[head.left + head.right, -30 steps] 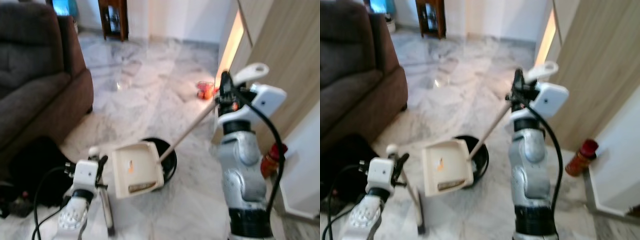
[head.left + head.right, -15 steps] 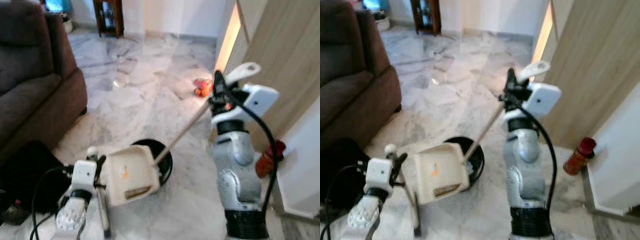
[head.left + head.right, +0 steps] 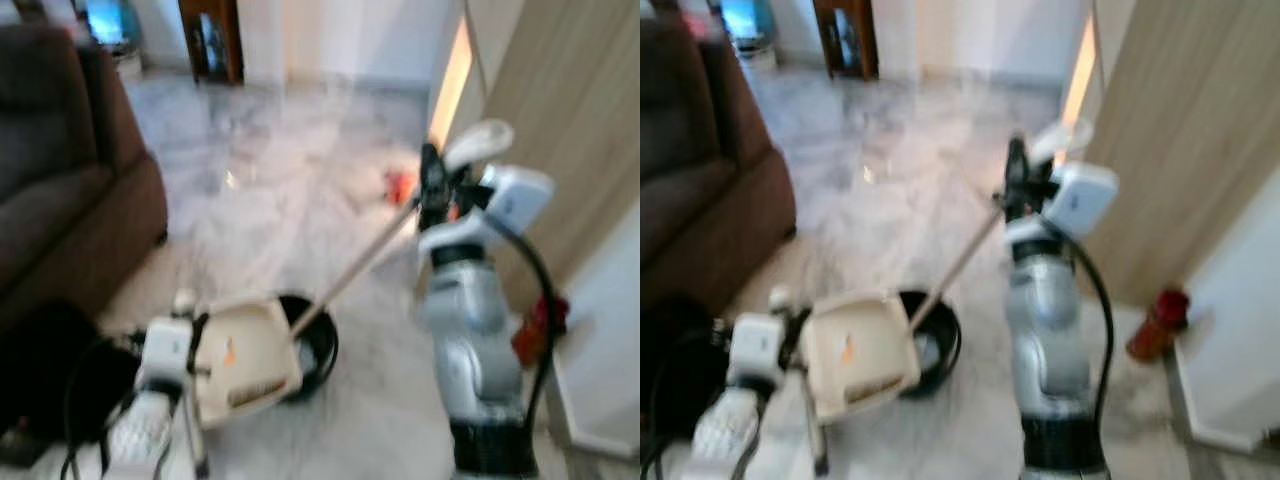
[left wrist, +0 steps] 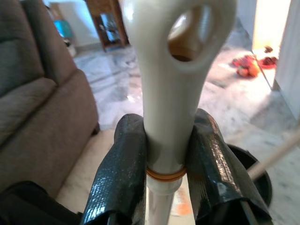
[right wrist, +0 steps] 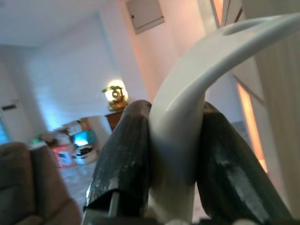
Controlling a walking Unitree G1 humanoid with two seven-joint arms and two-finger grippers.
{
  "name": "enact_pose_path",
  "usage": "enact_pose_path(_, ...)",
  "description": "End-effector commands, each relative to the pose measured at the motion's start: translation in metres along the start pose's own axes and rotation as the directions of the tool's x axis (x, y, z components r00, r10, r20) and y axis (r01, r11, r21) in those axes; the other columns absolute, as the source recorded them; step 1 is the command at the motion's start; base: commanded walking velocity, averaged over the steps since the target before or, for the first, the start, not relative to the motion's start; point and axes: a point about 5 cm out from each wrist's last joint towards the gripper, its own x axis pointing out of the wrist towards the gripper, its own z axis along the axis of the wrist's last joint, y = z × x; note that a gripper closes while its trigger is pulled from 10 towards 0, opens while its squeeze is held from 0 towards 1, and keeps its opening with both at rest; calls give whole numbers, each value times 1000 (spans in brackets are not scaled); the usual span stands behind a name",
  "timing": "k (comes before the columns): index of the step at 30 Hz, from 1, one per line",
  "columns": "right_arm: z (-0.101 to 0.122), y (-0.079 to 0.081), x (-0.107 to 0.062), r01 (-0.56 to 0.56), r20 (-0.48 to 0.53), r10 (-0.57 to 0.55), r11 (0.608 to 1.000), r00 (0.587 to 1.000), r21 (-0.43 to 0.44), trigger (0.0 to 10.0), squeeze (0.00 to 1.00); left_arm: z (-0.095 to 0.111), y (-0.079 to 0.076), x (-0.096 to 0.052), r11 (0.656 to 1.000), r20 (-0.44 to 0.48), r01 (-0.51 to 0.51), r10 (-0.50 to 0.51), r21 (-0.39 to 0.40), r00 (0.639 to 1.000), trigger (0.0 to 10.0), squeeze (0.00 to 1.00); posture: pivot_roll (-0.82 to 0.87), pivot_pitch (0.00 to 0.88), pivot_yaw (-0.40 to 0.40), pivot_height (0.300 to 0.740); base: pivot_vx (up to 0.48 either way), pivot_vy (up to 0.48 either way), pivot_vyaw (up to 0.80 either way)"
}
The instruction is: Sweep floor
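Marble floor (image 3: 290, 190). Left pincer (image 4: 164, 159) pinches broom handle (image 4: 173, 70), right pincer (image 5: 173, 154) dustpan handle (image 5: 187, 103); blurred walking risks striking the sofa (image 3: 60, 210).

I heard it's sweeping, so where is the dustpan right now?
In the left eye view the cream dustpan is low on the robot's left, beside the left gripper and in front of the round black bin.

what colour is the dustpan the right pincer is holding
Cream, with a small orange mark inside the dustpan; clearest in the left eye view.
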Motion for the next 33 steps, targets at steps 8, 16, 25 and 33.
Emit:
enact_pose_path(8,16,15,4,-46,81,44,998,996,35,10000,0,20,16,-7,998,85,-35,30,56,996,10000,0,197,0,10,740,259,0,0)
enact_pose_path(16,14,17,8,-61,75,58,998,995,35,10000,0,25,24,-14,994,97,-88,81,69,992,10000,0,215,0,-5,740,259,0,0)
enact_pose_path(25,15,18,9,-62,79,59,997,995,44,10000,0,30,26,-11,992,109,-100,92,73,990,10000,0,220,0,-9,740,286,0,0)
enact_pose_path(33,17,20,12,-64,89,59,997,994,50,10000,0,36,25,-9,992,121,-109,100,70,988,10000,0,222,8,-11,740,294,0,0)
